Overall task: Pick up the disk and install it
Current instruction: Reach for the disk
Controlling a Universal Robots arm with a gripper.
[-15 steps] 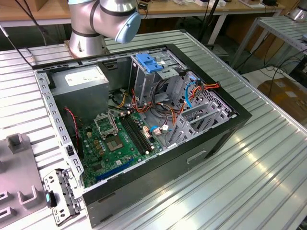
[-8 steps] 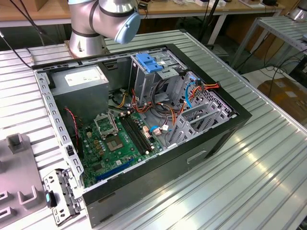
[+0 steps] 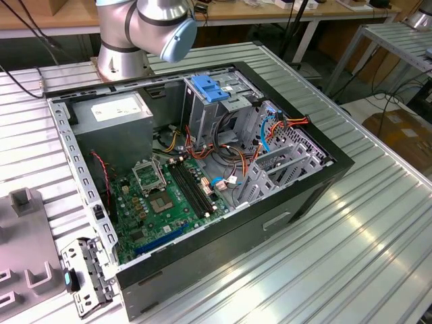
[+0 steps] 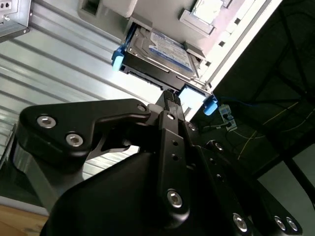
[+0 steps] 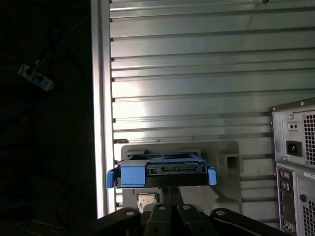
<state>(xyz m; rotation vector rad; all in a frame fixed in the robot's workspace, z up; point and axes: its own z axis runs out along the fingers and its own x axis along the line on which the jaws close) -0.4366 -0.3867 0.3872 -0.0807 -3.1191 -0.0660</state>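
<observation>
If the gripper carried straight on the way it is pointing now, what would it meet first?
Most likely the disk, at its blue-framed near edge. The gripper points at it in both wrist views, though the gap between them is hard to judge.

Silver arm [image 3: 125,40], pale blue joint cap [image 3: 179,37], black jaws with plate-like links [image 4: 88,129], silver screws [image 4: 74,140], seemingly matte.
</observation>
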